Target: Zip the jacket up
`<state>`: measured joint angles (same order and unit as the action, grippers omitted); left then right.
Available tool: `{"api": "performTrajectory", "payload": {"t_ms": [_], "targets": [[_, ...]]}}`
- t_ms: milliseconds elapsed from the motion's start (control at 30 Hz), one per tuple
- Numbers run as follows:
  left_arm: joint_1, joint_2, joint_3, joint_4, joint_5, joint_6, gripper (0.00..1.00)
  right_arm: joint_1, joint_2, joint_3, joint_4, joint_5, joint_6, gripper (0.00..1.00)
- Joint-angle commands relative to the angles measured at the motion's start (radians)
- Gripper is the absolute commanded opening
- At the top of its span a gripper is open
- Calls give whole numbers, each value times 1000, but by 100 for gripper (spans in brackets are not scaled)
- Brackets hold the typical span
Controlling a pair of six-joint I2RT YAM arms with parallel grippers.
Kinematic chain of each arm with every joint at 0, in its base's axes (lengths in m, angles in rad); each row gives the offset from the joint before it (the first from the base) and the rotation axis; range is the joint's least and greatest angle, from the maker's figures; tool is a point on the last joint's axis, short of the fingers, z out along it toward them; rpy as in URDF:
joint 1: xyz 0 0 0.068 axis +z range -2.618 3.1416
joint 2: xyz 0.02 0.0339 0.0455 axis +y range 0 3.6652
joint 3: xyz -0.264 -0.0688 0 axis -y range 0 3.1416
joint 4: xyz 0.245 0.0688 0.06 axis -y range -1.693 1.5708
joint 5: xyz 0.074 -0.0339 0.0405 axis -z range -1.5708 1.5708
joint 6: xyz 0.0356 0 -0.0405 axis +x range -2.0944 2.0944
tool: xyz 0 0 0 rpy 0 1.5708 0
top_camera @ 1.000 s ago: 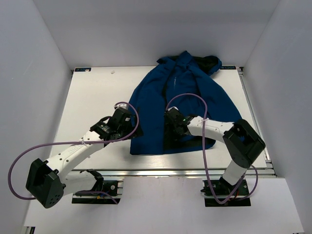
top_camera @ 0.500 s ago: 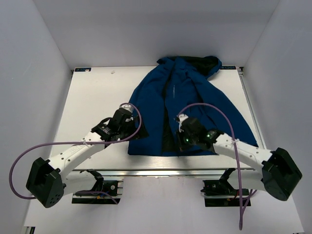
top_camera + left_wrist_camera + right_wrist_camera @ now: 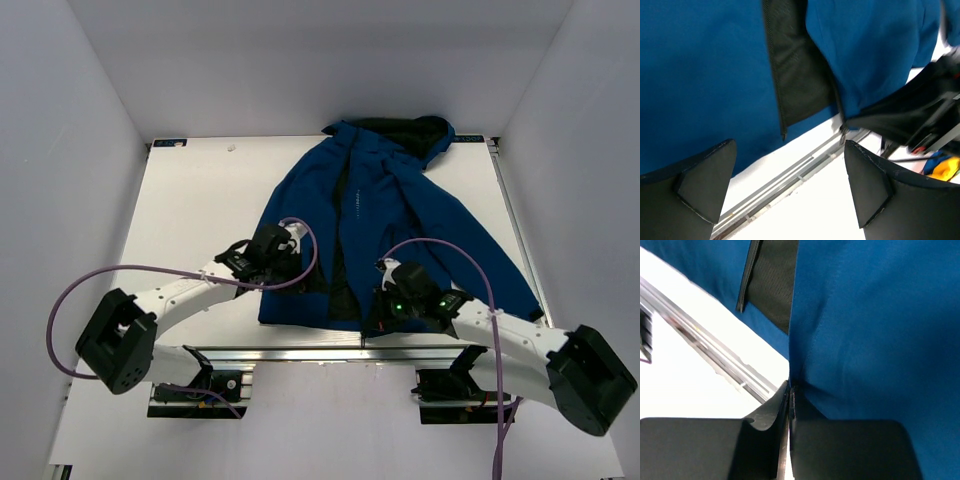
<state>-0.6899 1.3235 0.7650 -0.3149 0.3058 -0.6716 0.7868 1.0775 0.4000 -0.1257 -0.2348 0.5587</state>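
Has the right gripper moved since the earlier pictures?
Yes. The right gripper has moved down the jacket toward the table's near edge.

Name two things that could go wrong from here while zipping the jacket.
1. The right claw pinches only a thin edge of the jacket; it might slip free under a pull.
2. The left claw is open and the front edges lie apart, so the zipper halves may not meet.
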Motion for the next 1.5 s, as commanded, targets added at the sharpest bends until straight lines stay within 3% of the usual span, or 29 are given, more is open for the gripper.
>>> {"api": "performTrajectory", "payload": {"t_ms": [0, 300, 433, 667, 967, 1267, 1467], "targets": [[-42, 22, 43, 34, 42, 36, 98, -44, -63, -36, 15, 3, 53, 0], [-195, 193, 171, -1, -2, 79, 98, -52, -77, -50, -52, 94, 73, 0], [-220, 267, 209, 20, 10, 73, 92, -58, -122, -61, -40, 103, 95, 0], [-226, 325, 230, 164, 114, 27, 85, -66, -257, -67, 37, 43, 129, 0], [-226, 379, 197, 304, 222, -63, 80, -66, -235, -61, 32, 12, 109, 0], [-226, 414, 208, 243, 181, -68, 61, -70, -258, -92, 31, 51, 142, 0], [-227, 391, 183, 237, 185, -57, 60, -92, -261, -108, 15, 69, 199, 0]]}}
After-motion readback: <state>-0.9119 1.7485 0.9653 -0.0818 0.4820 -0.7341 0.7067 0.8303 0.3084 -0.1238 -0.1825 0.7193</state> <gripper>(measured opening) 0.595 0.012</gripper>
